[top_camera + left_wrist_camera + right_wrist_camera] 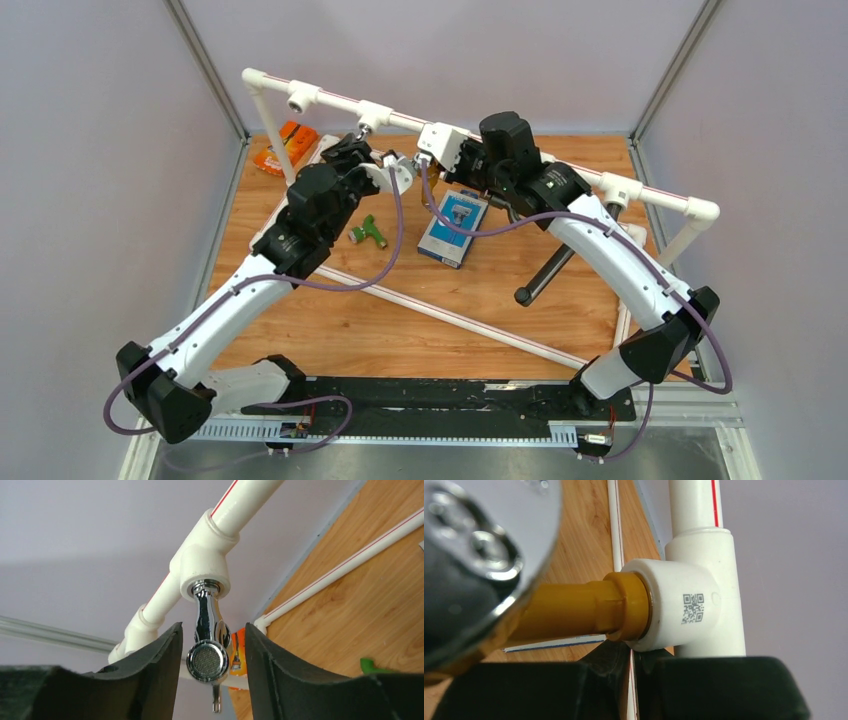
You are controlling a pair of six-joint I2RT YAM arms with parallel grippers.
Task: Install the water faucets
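Wooden table (480, 290), lilac walls (90, 150). Left gripper (212, 645) open astride chrome faucet (205, 625); right gripper (631, 665) nearly closed, empty, below tee (684, 610).

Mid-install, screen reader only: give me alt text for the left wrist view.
A shiny chrome metal faucet hangs from a white plastic tee socket, its round mesh outlet facing the camera. The black fingers of the left gripper stand open either side of it, not gripping; wooden table at right.

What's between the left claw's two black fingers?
The shiny chrome faucet, hanging from the white pipe socket. The left wrist view shows it inside the open left claw, seemingly touching neither finger.
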